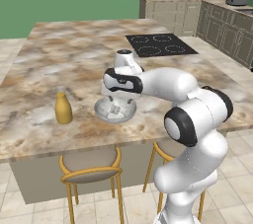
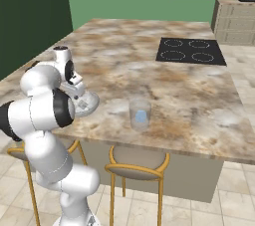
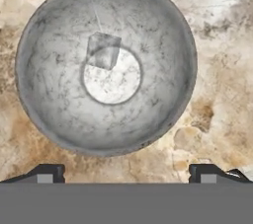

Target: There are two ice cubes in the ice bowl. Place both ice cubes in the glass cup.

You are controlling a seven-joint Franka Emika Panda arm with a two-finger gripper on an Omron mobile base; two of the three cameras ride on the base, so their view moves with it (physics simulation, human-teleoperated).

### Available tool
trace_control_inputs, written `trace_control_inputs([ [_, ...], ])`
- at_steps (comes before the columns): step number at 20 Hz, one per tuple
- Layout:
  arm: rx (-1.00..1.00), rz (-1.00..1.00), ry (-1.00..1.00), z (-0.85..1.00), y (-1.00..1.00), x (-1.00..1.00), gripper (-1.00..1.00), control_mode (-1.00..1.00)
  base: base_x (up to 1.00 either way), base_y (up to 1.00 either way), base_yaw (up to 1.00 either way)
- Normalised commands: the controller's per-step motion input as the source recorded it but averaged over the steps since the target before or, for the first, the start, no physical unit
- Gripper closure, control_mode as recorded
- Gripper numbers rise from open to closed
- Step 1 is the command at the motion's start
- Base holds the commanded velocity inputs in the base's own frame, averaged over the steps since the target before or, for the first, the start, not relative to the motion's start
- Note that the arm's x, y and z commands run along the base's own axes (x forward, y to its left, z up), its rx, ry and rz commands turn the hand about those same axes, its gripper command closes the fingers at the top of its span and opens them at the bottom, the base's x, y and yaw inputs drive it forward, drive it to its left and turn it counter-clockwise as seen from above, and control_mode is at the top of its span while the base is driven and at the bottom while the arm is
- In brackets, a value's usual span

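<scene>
Translucent ice cube [image 3: 103, 51] lies skewed in ice bowl [image 3: 44, 104]; gripper [image 3: 126, 174] spread wide above.

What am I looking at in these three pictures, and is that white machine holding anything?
It is a white robot arm standing at a marble kitchen counter. Two pictures come from cameras behind it, left and right; the third looks straight down from its hand. Its pincer hangs open over a metal bowl and holds nothing. One ice cube lies in the bowl. Another ice cube already sits in the glass cup. A yellow bottle stands near the bowl.
</scene>
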Motion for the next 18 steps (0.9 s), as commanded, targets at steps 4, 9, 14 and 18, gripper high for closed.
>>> trace_control_inputs([
  [4, 0.00, 0.00, 0.00, -0.42, 0.00, 0.17, -1.00, -1.00, 0.00, 0.00, 0.00],
  [9, 0.00, 0.00, 0.00, -0.32, 0.00, 0.22, -1.00, -1.00, 0.00, 0.00, 0.00],
  [14, 0.00, 0.00, 0.00, -0.10, 0.01, 0.24, -1.00, -1.00, 0.00, 0.00, 0.00],
  [18, 0.00, 0.00, 0.00, -0.13, 0.00, 0.24, -1.00, -1.00, 0.00, 0.00, 0.00],
])
